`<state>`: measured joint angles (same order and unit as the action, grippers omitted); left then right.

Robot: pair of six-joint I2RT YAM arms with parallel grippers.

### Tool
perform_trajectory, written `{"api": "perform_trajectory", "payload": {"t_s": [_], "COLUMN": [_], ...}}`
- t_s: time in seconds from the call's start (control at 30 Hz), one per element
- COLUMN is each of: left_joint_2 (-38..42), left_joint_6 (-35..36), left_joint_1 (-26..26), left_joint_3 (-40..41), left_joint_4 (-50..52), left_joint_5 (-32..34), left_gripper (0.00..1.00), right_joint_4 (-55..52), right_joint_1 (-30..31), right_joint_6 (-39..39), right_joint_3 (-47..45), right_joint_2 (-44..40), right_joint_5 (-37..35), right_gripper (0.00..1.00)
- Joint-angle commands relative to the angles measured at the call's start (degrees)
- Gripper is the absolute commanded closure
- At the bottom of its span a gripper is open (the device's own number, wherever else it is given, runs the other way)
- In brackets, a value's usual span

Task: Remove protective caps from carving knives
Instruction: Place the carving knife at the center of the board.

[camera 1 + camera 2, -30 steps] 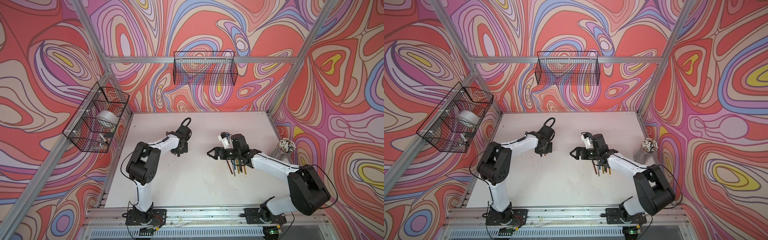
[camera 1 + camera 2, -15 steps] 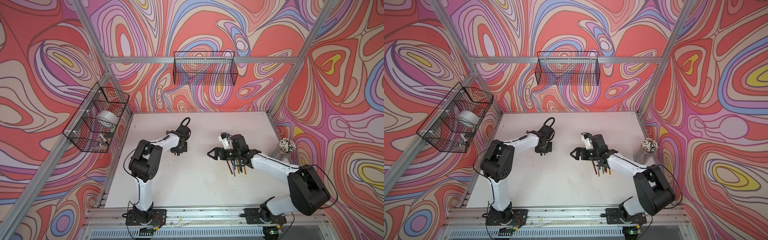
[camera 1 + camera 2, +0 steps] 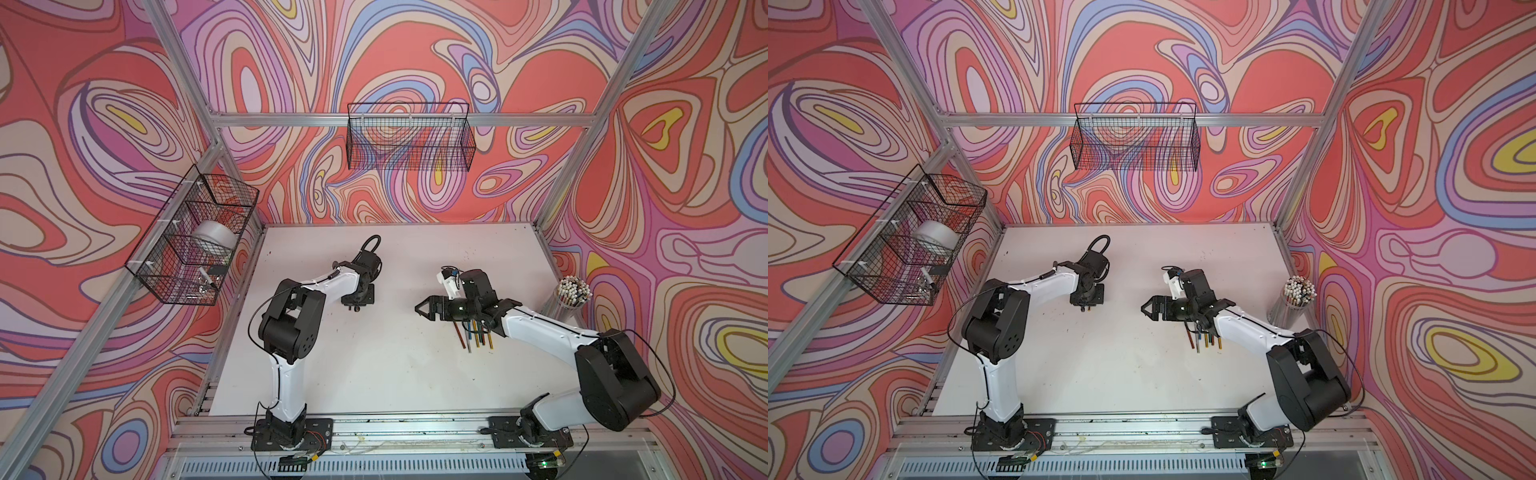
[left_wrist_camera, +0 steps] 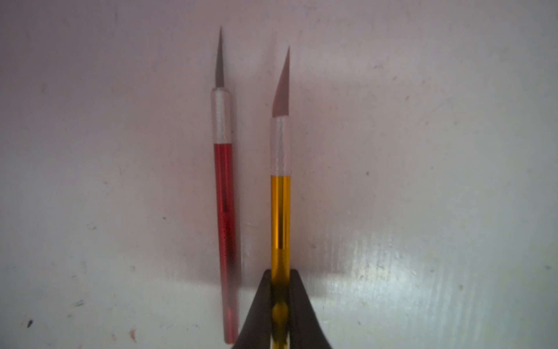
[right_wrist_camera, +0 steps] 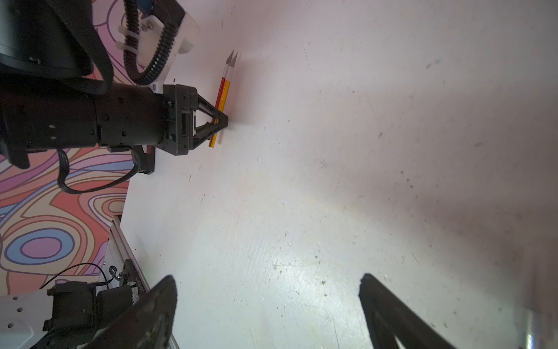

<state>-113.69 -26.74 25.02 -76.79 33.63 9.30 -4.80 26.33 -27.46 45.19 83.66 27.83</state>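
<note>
Two carving knives lie side by side on the white table (image 4: 422,151), both blades bare: a red one (image 4: 225,196) and a gold one (image 4: 280,211). My left gripper (image 4: 280,278) is shut on the gold handle near its back end, low on the table at mid-left in both top views (image 3: 356,307) (image 3: 1086,307). The right wrist view shows that grip (image 5: 222,121) from the side. My right gripper (image 5: 267,279) is open and empty, hovering at mid-table (image 3: 419,309). Several more carving knives (image 3: 471,332) (image 3: 1202,338) lie partly under the right arm. A clear protective cap shows, blurred, on one knife at the lower right edge of the right wrist view.
A clear cup of white-tipped sticks (image 3: 573,291) stands at the table's right edge. A wire basket (image 3: 409,141) hangs on the back wall. Another basket (image 3: 195,245), on the left wall, holds a roll of tape.
The left arm's elbow has shifted slightly, while its gripper stays at the same spot on the table. The right arm has not moved.
</note>
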Motion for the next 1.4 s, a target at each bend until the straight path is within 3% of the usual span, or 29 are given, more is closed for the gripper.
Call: {"api": "perform_trajectory", "payload": {"t_s": [0.0,0.3,0.43,0.73,1.1,1.37], "left_joint_2": [-0.94,-0.66,-0.49,0.87,3.20,4.40], "left_joint_6": [0.38,0.61,0.90,1.89,2.51,2.83], "left_joint_1": [-0.49,-0.47,-0.49,-0.49,-0.74,-1.88], "left_joint_3": [0.67,1.28,1.08,2.31,4.32,5.73], "left_joint_4": [1.22,1.40,1.65,0.67,-0.39,-1.73], "left_joint_5": [1.11,1.74,2.01,0.33,-1.99,-4.93], "left_gripper": [0.84,0.81,0.75,0.76,0.78,0.78], "right_joint_4": [-1.09,-1.75,-3.35,-2.88,12.21,25.16], "right_joint_1": [0.35,0.36,0.40,0.43,1.35,3.69], "right_joint_6": [0.82,1.16,1.26,-1.84,-12.95,-22.54], "right_joint_3": [0.82,1.32,2.05,3.95,12.11,22.35], "right_joint_2": [-0.55,-0.71,-0.40,1.73,16.44,32.83], "right_joint_5": [-0.78,-1.20,-3.52,-7.21,0.97,5.21], "right_gripper": [0.04,0.04,0.05,0.11,0.22,0.44]}}
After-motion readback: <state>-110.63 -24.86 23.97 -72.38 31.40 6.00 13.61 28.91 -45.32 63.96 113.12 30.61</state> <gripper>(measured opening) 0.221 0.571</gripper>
